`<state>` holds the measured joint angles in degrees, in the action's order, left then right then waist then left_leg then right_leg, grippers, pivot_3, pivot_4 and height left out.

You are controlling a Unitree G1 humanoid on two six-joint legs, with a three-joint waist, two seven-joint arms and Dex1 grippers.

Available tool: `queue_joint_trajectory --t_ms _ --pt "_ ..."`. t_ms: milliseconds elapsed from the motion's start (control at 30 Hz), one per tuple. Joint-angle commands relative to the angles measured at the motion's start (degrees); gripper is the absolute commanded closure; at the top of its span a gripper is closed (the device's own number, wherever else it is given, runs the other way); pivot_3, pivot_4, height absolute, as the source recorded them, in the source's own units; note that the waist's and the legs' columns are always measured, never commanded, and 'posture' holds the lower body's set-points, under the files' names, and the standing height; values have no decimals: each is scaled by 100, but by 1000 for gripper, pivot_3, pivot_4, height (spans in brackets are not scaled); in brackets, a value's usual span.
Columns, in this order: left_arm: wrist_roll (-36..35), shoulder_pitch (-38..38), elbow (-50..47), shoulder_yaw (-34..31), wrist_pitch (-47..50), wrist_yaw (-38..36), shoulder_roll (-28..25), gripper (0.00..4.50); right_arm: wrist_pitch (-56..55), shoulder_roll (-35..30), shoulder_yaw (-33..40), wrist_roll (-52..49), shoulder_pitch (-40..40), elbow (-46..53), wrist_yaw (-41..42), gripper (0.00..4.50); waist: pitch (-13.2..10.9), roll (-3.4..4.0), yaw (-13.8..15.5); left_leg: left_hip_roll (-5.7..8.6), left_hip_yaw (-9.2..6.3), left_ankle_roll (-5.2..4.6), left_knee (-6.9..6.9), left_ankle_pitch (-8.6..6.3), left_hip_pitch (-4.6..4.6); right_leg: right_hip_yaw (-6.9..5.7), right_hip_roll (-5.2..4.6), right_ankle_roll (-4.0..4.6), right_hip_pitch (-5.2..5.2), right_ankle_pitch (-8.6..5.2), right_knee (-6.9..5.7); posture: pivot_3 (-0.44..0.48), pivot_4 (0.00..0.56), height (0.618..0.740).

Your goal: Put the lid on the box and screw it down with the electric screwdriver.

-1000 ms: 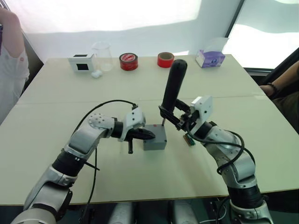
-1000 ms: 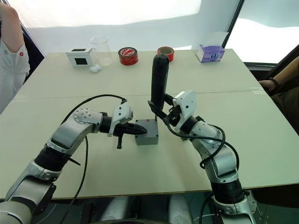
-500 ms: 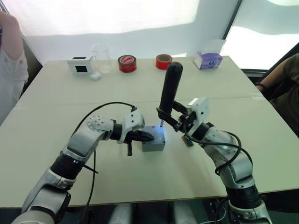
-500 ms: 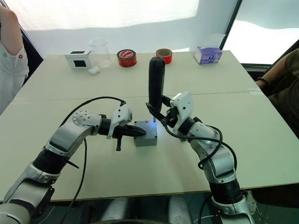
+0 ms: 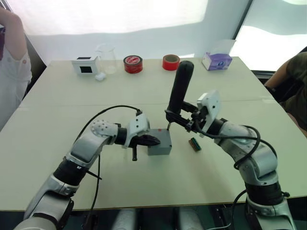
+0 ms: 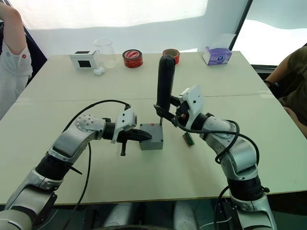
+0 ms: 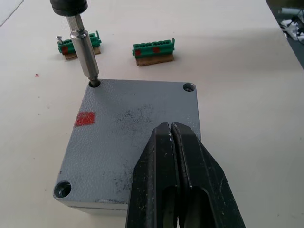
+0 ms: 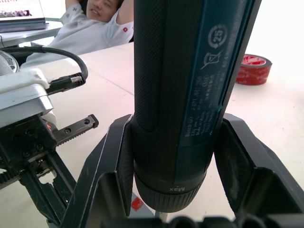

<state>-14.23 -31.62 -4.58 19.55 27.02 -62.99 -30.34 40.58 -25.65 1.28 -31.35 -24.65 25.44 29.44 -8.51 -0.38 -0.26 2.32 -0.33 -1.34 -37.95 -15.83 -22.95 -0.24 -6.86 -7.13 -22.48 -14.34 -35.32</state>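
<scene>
Lid (image 7: 137,128) on box (image 5: 160,148); screwdriver (image 5: 180,88) upright

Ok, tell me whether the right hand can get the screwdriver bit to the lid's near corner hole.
Probably yes: the hole lies bare beside the left hand, and the screwdriver stands in the far corner.

Electric screwdriver (image 8: 190,95): "Max" printed in white on the bottom collar (right wrist view); small compliance symbols and a column of fine print on the barrel, too small to read. Nothing else legible on the other items.
</scene>
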Motion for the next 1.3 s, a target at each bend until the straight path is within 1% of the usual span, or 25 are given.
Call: queue_joint_trajectory --t_ms 33,67,167,267,300,367,400,467,500,533,567,600,633,700,800,867,967,1033,1167,1300 --pt "140 71 138 135 81 47 35 4500 512 175 835 -1005 -618 335 -433 2657 0 0 0 0 0 4 -3 3 -21 1 0 0 -21 4 -3 0 150 740" --pt "98 88 131 90 107 48 46 4500 758 266 1112 -1437 -782 235 -639 2657 0 0 1 0 -1 11 -5 7 -41 1 1 -13 -43 13 -6 0 150 740" --pt "-14 100 122 -55 181 68 78 4500 1283 316 1754 -2298 -1210 -132 -1172 2657 -1 1 -6 0 -1 12 -2 8 -51 1 0 -18 -57 16 -10 0 150 740" --pt "-423 73 13 -517 458 200 161 4500 2399 -268 2355 -3211 -1851 -1026 -1720 2657 -13 13 -18 0 0 12 0 8 -52 2 -11 -15 -58 16 -8 0 150 740" --pt "-568 64 -39 -666 548 230 187 4500 2851 -575 2396 -3353 -2008 -1329 -1756 2657 -22 13 -13 1 0 12 0 8 -53 2 -15 -7 -58 14 -7 0 150 740" --pt "-796 56 -110 -901 656 258 214 4500 3406 -1039 2411 -3455 -2153 -1706 -1805 2657 -31 19 -13 1 -2 12 0 8 -61 -1 -20 5 -63 9 -4 0 150 740" --pt "-893 51 -163 -1019 655 250 210 4500 3667 -1332 2322 -3379 -2154 -1843 -1757 2657 -32 19 -19 1 -1 11 1 8 -69 -1 -20 5 -71 9 -2 0 150 740" --pt "-1170 75 -512 -1241 839 135 36 4500 4246 -2179 1951 -2962 -1874 -2094 -1571 2657 -36 26 -64 1 -1 10 1 9 -100 -2 -17 -12 -99 18 -1 0 150 740" --pt "-1251 91 -633 -1288 915 100 -26 4500 4461 -2398 1866 -2853 -1805 -2204 -1546 2657 -44 40 -54 0 6 14 0 12 -124 -2 -6 -15 -126 20 -3 0 150 740" --pt "-1337 131 -801 -1298 1000 15 -134 4500 4611 -2595 1794 -2717 -1737 -2386 -1552 2657 -47 36 -27 0 9 15 -3 14 -144 -3 2 -16 -142 20 -6 0 150 740" --pt "-1467 214 -1079 -1312 1121 -123 -344 4500 4875 -2809 1734 -2706 -1681 -2615 -1461 2657 -49 34 -22 0 7 15 -7 14 -157 -7 3 -16 -152 20 -7 0 150 740" --pt "-1601 285 -1381 -1337 1243 -269 -587 4500 5039 -3146 1507 -2779 -1541 -2949 -1288 2657 -52 35 -25 1 9 14 -9 14 -158 -7 2 -16 -151 20 -5 0 150 740" --pt "-1691 324 -1602 -1360 1316 -353 -765 4500 5144 -3496 1103 -2743 -1431 -3276 -1089 2657 -54 37 -23 4 12 14 -10 14 -160 -6 0 -16 -152 20 -4 0 150 740" --pt "-1828 352 -1789 -1375 1422 -379 -929 4500 5192 -3817 523 -2523 -1442 -3661 -874 2657 -58 44 -25 7 17 8 -14 10 -160 -4 -4 -15 -148 20 0 0 150 740" --pt "-1891 378 -1885 -1319 1496 -364 -1058 4500 5192 -3905 61 -2313 -1702 -3944 -591 2657 -69 49 -72 7 21 5 -16 9 -156 -4 -4 -11 -141 17 8 0 150 740" --pt "-1866 366 -1904 -1263 1491 -376 -1126 4500 5192 -3874 -116 -2200 -1885 -4133 -424 2657 -81 61 -100 2 28 5 -16 9 -149 3 5 -17 -142 20 6 0 150 740" --pt "-1833 303 -1878 -1231 1470 -334 -1162 4500 5161 -3844 -356 -1910 -2018 -4278 -136 2657 -92 69 -57 -4 28 7 -16 10 -148 3 15 -23 -151 22 -12 0 150 740" --pt "-1808 255 -1863 -1231 1457 -293 -1192 4500 5117 -3863 -566 -1709 -2026 -4333 74 2657 -94 66 -38 -6 27 9 -16 11 -149 1 19 -24 -152 22 -13 0 150 740" --pt "-1854 242 -1868 -1311 1490 -360 -1390 4500 4970 -3776 -958 -1167 -2185 -4784 302 2657 -105 48 -15 -2 24 9 -23 12 -151 1 17 -25 -144 22 -11 0 150 740" --pt "-1952 330 -1985 -1336 1557 -310 -1485 4500 4766 -3842 -1455 -764 -2379 -4917 805 2657 -107 49 -40 2 25 9 -25 12 -151 1 14 -28 -143 24 -10 0 150 740"
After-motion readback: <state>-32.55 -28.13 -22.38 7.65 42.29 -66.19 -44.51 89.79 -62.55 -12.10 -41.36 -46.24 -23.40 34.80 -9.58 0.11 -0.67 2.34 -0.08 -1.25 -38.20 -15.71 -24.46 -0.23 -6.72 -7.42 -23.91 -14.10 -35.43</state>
